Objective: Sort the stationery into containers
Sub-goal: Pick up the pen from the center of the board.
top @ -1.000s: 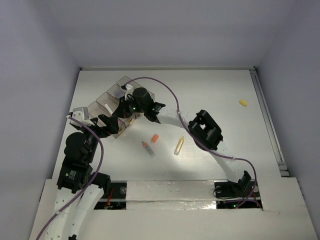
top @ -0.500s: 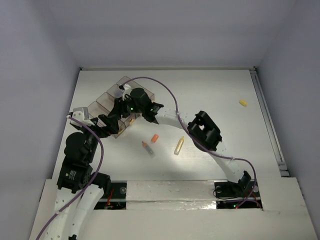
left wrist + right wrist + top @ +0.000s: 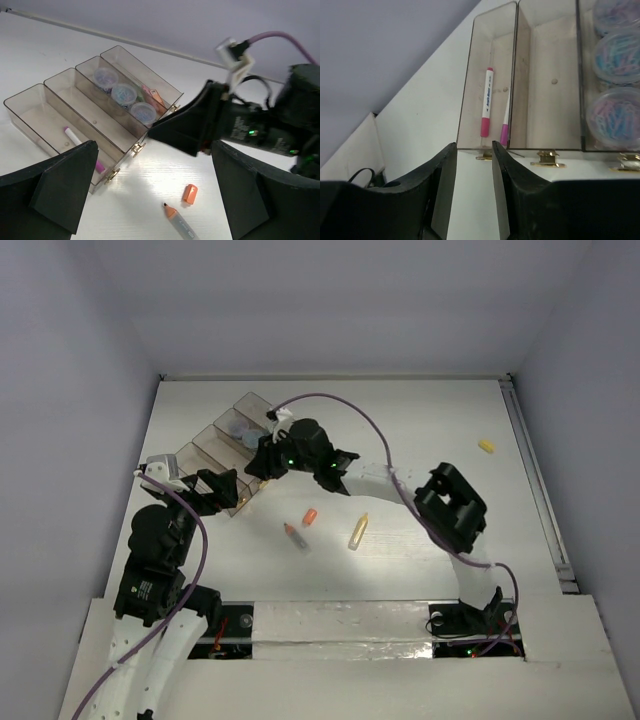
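The containers (image 3: 205, 445) are four joined clear brownish compartments at the far left. In the left wrist view (image 3: 65, 90) one holds a white pen with a pink tip (image 3: 75, 137), another three round clear tubs of pink and blue bits, and the far one pink and orange sticks (image 3: 150, 95). My right gripper (image 3: 255, 468) is just off their near ends; in its own view (image 3: 474, 170) the jaws stand narrowly apart and empty, facing two pens (image 3: 486, 102). My left gripper (image 3: 215, 490) is open and empty (image 3: 150, 200). An orange cap (image 3: 310, 515) and an orange-tipped marker (image 3: 296, 536) lie on the table.
A yellow marker (image 3: 358, 531) lies to the right of the orange one. A small yellow stick (image 3: 486, 446) lies far right near a rail along the table's right edge (image 3: 535, 480). The right arm's purple cable arcs over the table.
My right gripper has drawn back to the right, off the containers, so the tubs show from above. The left arm has not moved.
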`<state>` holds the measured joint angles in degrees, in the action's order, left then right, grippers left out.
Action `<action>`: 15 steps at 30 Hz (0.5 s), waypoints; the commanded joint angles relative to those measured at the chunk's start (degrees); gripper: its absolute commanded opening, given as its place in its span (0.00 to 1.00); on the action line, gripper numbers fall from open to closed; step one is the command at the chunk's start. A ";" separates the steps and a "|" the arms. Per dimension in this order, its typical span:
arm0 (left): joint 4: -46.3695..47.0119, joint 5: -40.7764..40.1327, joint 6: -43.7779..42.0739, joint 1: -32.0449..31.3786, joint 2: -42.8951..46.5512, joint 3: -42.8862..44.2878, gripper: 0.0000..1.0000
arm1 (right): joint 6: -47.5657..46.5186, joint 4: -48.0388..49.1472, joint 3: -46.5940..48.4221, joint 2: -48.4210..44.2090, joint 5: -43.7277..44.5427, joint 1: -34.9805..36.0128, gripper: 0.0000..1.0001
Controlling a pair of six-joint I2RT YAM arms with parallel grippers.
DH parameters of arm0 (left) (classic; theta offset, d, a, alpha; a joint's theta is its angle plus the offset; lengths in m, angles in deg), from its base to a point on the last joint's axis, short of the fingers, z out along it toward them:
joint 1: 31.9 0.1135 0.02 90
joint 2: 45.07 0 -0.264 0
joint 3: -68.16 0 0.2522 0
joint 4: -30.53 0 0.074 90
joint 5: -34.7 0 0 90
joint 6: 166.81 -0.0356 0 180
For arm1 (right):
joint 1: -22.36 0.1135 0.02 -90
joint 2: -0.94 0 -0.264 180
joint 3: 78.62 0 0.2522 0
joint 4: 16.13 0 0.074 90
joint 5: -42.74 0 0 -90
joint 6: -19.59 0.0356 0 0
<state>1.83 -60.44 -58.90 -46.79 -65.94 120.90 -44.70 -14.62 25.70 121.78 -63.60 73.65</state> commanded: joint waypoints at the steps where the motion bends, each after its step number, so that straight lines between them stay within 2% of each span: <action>1: 3.25 0.84 -0.69 0.22 -0.58 0.57 0.95 | -2.33 7.41 -6.44 -9.11 4.20 -2.41 0.39; 7: 3.51 1.54 -0.60 0.22 -1.28 0.39 0.93 | -5.66 4.96 -17.78 -20.19 6.93 -4.17 0.37; 15: 4.31 4.70 1.07 0.22 -3.13 0.39 0.93 | -8.84 -8.58 -29.11 -32.23 10.01 -4.18 0.41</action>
<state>2.81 -58.15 -58.68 -46.79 -67.73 120.90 -50.99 -17.94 -0.24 94.02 -55.49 68.95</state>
